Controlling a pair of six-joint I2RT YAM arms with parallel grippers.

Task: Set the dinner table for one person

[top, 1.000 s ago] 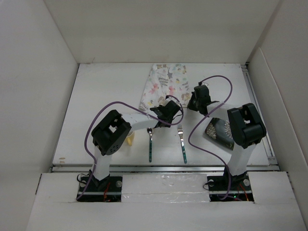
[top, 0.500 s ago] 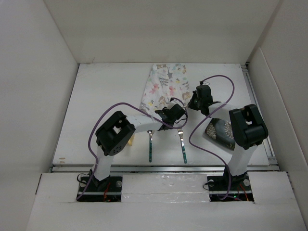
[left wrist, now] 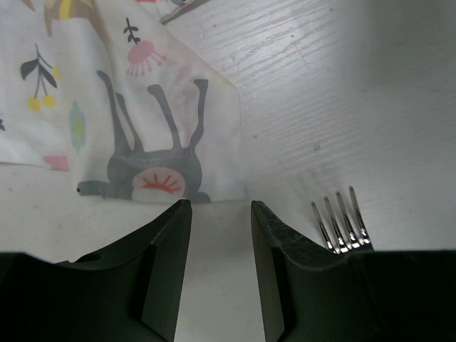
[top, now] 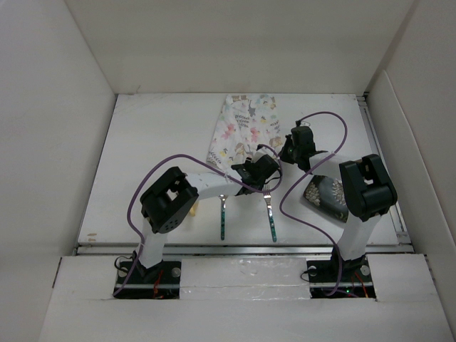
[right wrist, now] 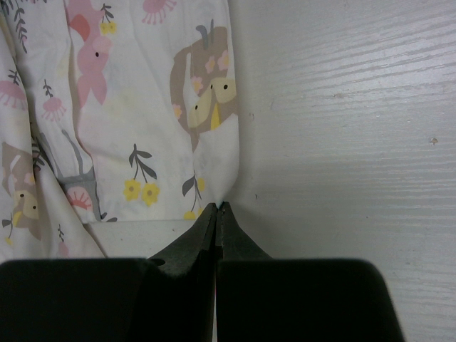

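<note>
Top external: the dinner table [top: 157, 142] is the white top filling the walled bay, rail along the near edge. The printed mat [top: 242, 121] lies skewed at the far middle, not squared to the edges. The right gripper [top: 291, 149] sits at the mat's near-right corner. The left gripper [top: 263, 169] is just beside it, low, between the mat and the tines of the fork [top: 270, 214]. The fork and a second utensil [top: 222, 214] lie parallel on the near side of the mat, handles toward the rail. A dark patterned dish [top: 322, 192] is parked on the right, partly under the right arm. There's a yellow item [top: 194, 206] under the left arm; can't tell what it is. My read: the mat gets placed first, so cutlery and dish wait off to the side.

Left wrist: fingers [left wrist: 167, 271] are spread, gap empty, only bare table between them. The mat's corner is just beyond the tips. The fork tines are beside the right finger, not touched. I judge this arm is lined up to take that corner so the cloth can be pulled flat from two points.

Right wrist: fingers [right wrist: 217, 235] are pressed together, tips right on the mat's hem. The cloth gathers toward the tips, so I read it as a pinch on the edge, though the fabric is too thin to be sure. Folds on the cloth's left side fit a mat held by one point. Cutlery and dish are all off the mat, so I'd call the setting barely begun.
</note>
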